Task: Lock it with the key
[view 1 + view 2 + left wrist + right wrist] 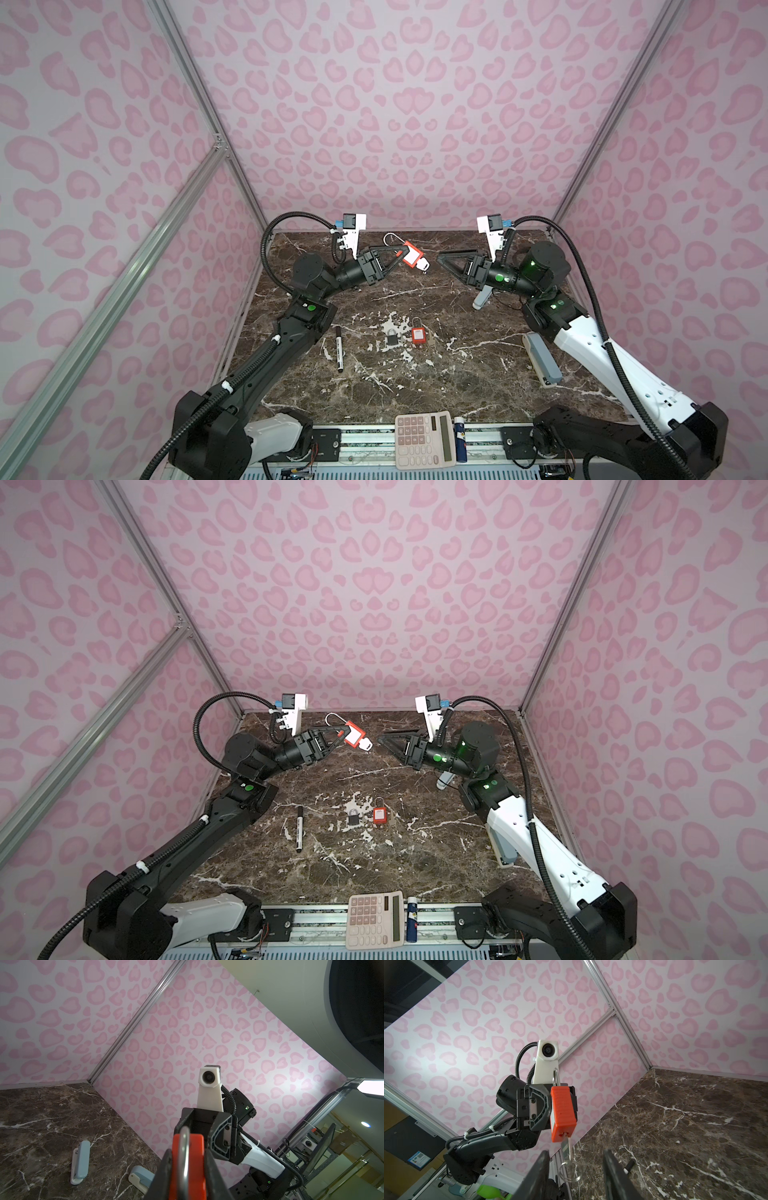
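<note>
The red plastic padlock is a long box shape with ridges down its side. It has a white sticker on its flat face. A silver metal loop sticks out of one end. I cannot tell if the loop is clicked shut. A small pale key sticks out of the other end, in the keyhole. A thin wire ring hangs from the key.

The padlock is up in the air over the far part of the dark brown marble table. It sits between the two arms in both top views.

The left gripper has its jaws squeezed on the padlock. One black finger presses each flat side, close to the loop end. The key end pokes out past the fingertips, toward the other arm.

The right gripper points at the key from the other side. Its jaws are apart with a gap between them and hold nothing. In the right wrist view the wire ring hangs in that gap, and the key is just past the fingertips. In a top view the tips are near the key but not touching it.

Down on the table, closer to the front, lie a black marker pen, a small grey padlock and a small red padlock.
</note>
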Motion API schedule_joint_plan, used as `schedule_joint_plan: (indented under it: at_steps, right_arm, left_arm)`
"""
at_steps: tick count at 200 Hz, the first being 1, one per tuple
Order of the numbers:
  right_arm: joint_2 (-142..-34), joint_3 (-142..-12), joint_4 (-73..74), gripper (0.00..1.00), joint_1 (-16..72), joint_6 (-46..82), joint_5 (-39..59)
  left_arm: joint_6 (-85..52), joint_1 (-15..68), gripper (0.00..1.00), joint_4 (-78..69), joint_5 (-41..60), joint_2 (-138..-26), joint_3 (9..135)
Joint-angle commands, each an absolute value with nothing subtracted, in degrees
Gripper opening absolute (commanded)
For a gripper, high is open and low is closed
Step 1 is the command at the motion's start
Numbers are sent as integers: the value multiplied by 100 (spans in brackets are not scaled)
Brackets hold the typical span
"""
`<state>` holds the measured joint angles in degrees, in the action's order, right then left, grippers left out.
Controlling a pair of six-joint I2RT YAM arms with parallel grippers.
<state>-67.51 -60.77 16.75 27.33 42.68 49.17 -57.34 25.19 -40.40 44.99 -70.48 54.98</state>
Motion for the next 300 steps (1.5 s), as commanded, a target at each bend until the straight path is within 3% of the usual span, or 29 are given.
schedule_joint_plan:
  at_steps: [1,77,207,300]
  right_arm:
    - [-6878,-6179,1986,40,2859,4377,5096]
    - [-7053,-6244,1942,36,3139,4403,5231]
    - [-7207,-6388,1674,6,3206,4346,5226]
    - [-7066,-6357,1224,0,3192,4140,5004]
  left_arm:
    - [-5739,2515,4,-4316,4514,-6979,5485]
    - [-5735,2518,4,-4307,4515,-6979,5491]
    - [-5732,2505,4,-4237,4494,-7032,5535]
    - [-5943,2327,4,-4244,4225,-7062,5399]
